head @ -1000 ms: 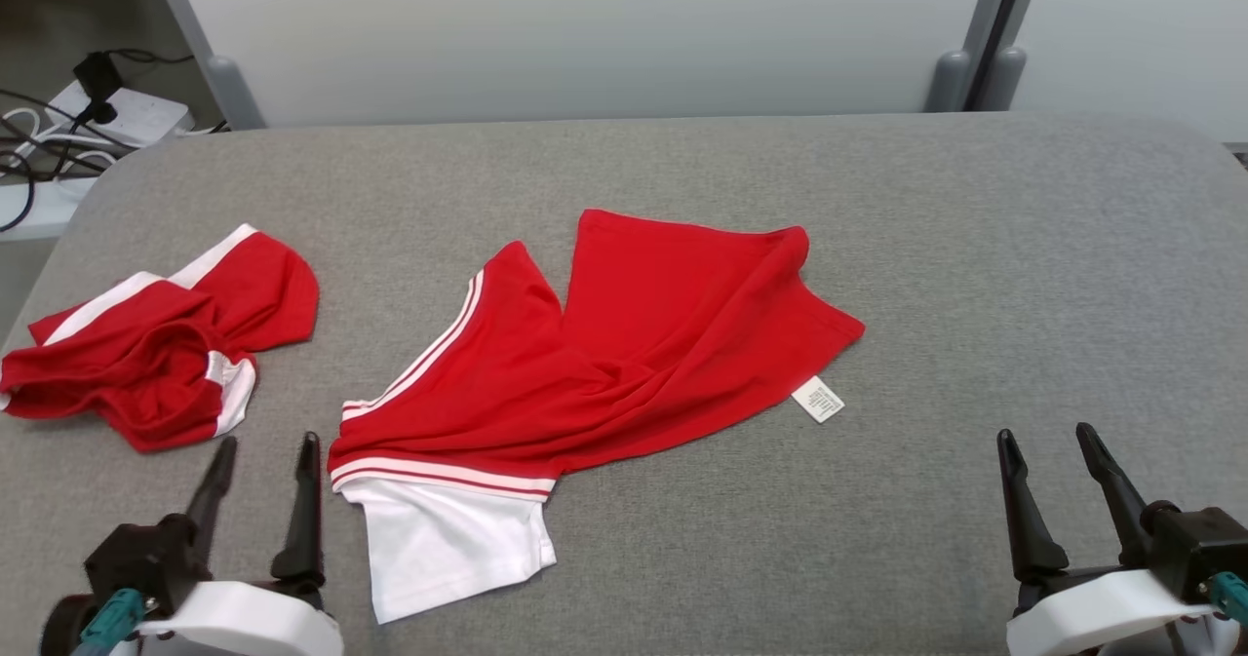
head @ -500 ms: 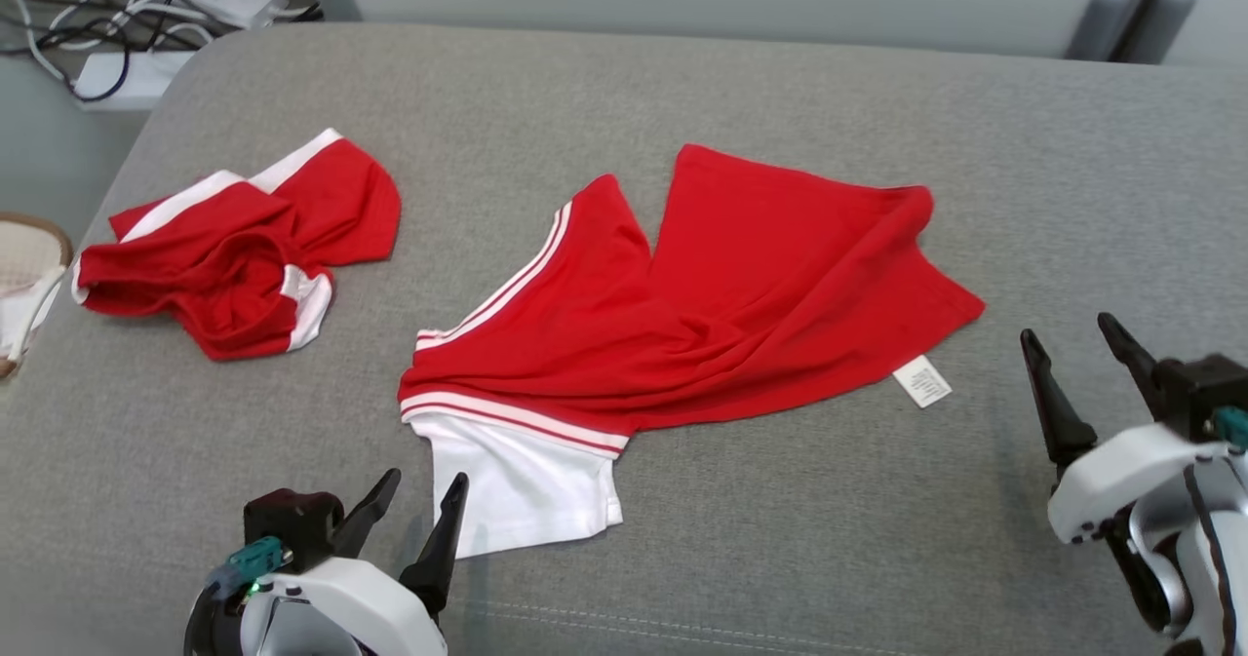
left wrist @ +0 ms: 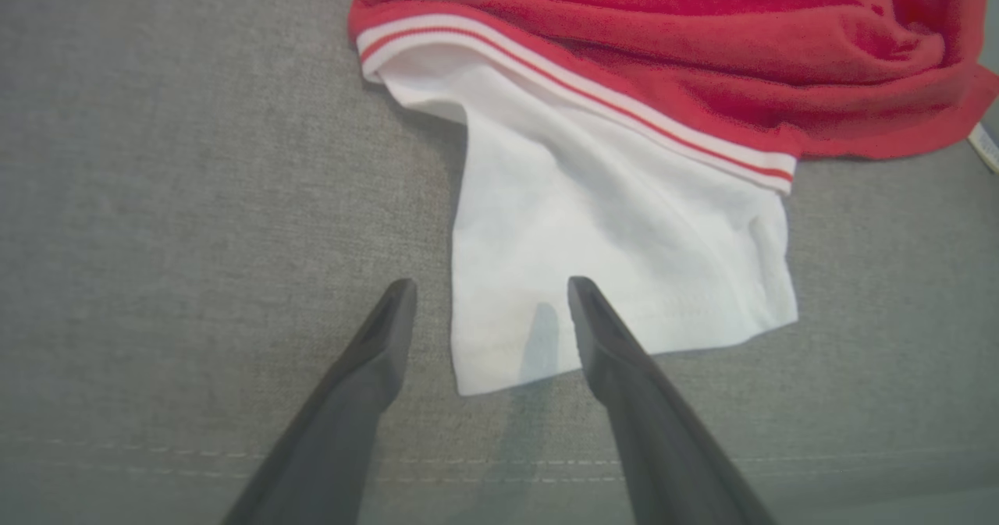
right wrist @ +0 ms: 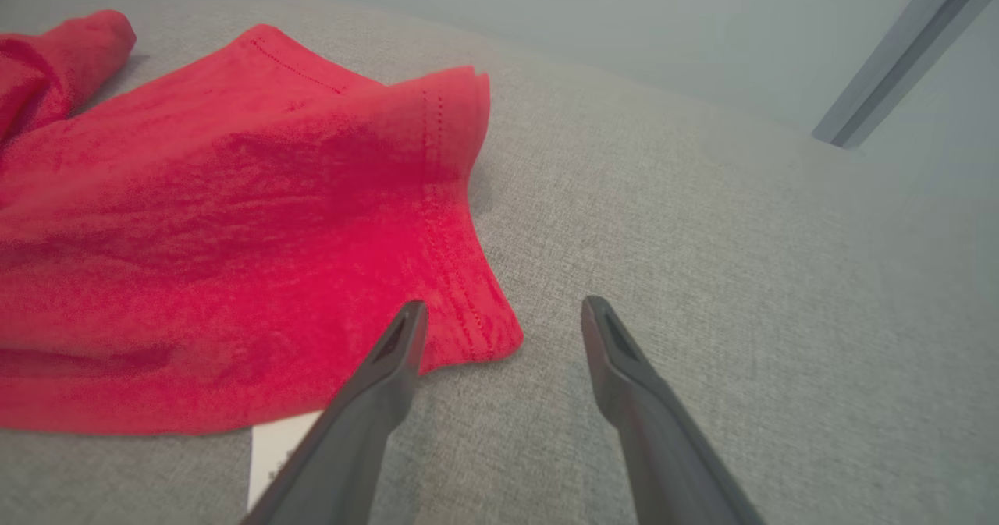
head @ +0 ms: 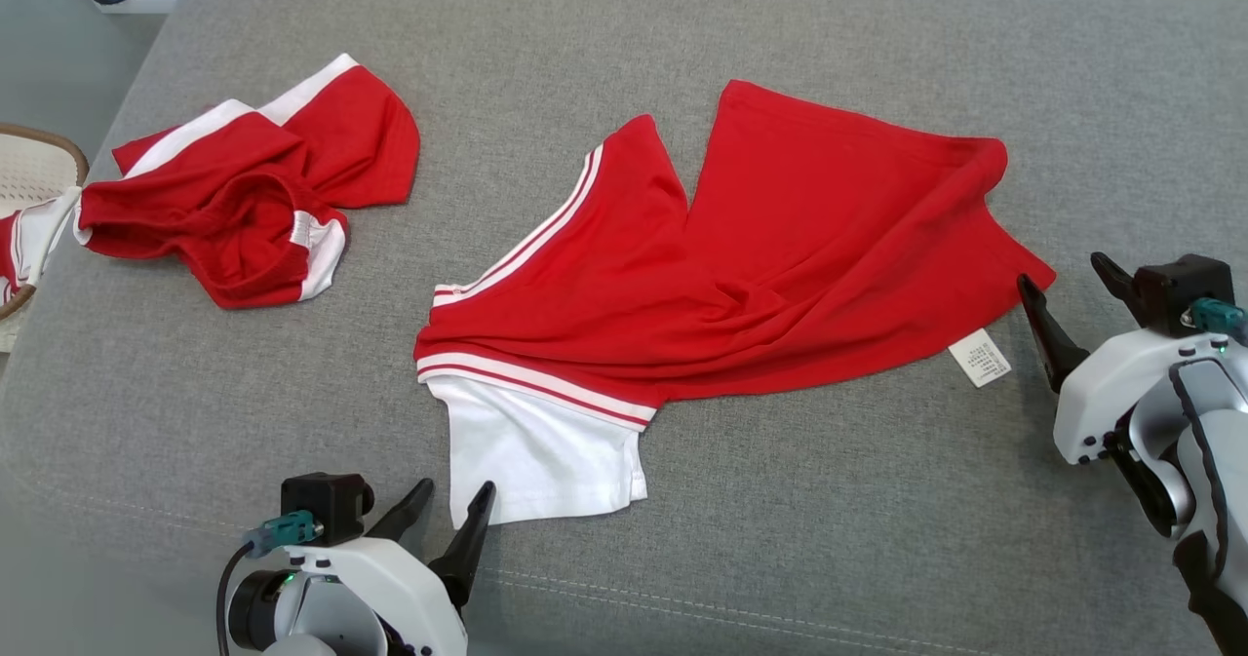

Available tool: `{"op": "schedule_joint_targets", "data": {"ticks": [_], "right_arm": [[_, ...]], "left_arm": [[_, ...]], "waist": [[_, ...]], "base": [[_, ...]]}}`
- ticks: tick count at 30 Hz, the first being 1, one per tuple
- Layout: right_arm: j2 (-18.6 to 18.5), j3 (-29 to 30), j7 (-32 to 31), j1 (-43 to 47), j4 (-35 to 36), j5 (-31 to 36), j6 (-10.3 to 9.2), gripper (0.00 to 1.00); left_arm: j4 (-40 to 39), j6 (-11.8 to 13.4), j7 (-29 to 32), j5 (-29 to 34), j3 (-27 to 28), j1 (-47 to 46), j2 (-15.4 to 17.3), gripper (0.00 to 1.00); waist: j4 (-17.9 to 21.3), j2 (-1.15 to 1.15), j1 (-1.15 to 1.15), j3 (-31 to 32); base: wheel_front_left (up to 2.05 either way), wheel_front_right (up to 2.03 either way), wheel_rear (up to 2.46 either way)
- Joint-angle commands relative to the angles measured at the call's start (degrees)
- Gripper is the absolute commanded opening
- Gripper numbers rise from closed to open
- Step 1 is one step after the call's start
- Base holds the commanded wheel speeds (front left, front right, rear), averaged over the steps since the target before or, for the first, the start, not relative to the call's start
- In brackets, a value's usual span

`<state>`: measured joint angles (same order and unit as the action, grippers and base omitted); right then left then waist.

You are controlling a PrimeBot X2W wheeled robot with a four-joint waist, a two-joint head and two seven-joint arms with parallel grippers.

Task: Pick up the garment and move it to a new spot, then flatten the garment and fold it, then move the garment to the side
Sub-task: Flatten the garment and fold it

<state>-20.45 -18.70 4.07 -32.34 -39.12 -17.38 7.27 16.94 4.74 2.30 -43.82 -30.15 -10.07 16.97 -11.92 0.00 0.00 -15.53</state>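
Hovering low over the grey padded surface, the left gripper is seen with its two dark fingers spread wide and nothing held between them. Straddled by those fingertips is the near corner of the white sleeve; whether it is touched cannot be told. Just beyond the sleeve, a striped cuff band is met, and past it the rumpled red T-shirt is spread across the surface. Ahead and well off to this gripper's left, a second red-and-white garment is bunched up. Over to the right gripper: its fingers are also held apart, empty. The shirt's stitched hem corner lies right at one fingertip, and a white care label is found just beside that finger.
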Motion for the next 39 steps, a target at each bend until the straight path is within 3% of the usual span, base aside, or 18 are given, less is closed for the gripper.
{"op": "schedule_joint_targets", "data": {"ticks": [1,14,15,16,17,18,19,25,31,36,39], "right_arm": [[-0.92,-1.52,0.0,-1.14,0.18,-0.51,0.22,1.0],[-1.07,-9.92,-2.34,-7.49,-7.99,-5.59,0.22,1.0],[-1.08,-10.47,-2.28,-7.77,-8.23,-6.0,0.22,0.54],[-1.09,-10.99,-2.51,-7.9,-8.66,-6.44,0.22,0.26],[-1.11,-11.45,-2.71,-7.99,-9.04,-6.97,0.22,0.0],[-1.11,-11.45,-2.71,-7.99,-9.04,-6.97,0.22,0.0],[-1.23,-11.87,-2.57,-8.09,-9.26,-7.38,0.22,0.0],[-2.5,-11.38,-0.02,-5.97,-9.51,-11.01,0.22,0.0],[-5.04,-6.1,4.45,2.5,-4.99,-15.83,0.22,0.0],[-6.77,-0.93,3.24,15.01,5.89,-17.6,0.22,0.0],[-6.56,4.79,-0.56,25.64,17.28,-20.92,0.22,0.0]], "left_arm": [[-0.52,-0.6,0.03,-0.53,1.79,-2.42,1.09,1.0],[4.83,-3.35,2.45,-2.66,0.34,-4.5,-0.43,1.0],[5.2,-3.61,2.78,-2.92,0.25,-4.61,-0.52,1.0],[5.55,-3.89,3.29,-3.19,0.03,-4.62,-0.61,0.79],[5.77,-4.16,3.65,-3.23,-0.24,-4.71,-0.59,0.36],[5.77,-4.16,3.65,-3.23,-0.24,-4.71,-0.59,0.36],[5.86,-4.38,3.73,-3.39,-0.31,-4.74,-0.66,0.0],[2.96,-5.23,3.52,-4.49,-0.1,-3.18,-0.11,0.0],[-8.34,-4.76,5.45,-5.2,0.5,1.85,4.73,0.0],[-22.45,-1.44,8.8,-6.35,2.71,8.97,11.48,0.0],[-31.47,0.54,10.74,-8.18,5.1,13.7,15.67,0.0]], "waist": [[-0.08,0.0,0.0,-0.52],[-0.18,0.0,0.0,-2.4],[-0.07,0.0,0.0,-2.45],[0.04,0.0,0.0,-2.49],[0.14,0.0,0.0,-2.53],[0.14,0.0,0.0,-2.53],[0.21,0.0,0.0,-2.55],[0.22,0.0,0.0,-2.19],[0.38,0.0,0.0,-2.03],[3.32,0.0,0.0,-3.01],[5.59,0.0,0.0,-3.77]], "base": [[0.0,0.0,0.0],[0.0,0.0,0.0],[0.0,0.0,0.0],[0.0,0.0,0.0],[0.0,0.0,0.0],[0.0,0.0,0.0],[0.0,0.0,0.0],[0.0,0.0,0.0],[0.0,0.0,0.0],[0.0,0.0,0.0],[0.0,0.0,0.0]]}}
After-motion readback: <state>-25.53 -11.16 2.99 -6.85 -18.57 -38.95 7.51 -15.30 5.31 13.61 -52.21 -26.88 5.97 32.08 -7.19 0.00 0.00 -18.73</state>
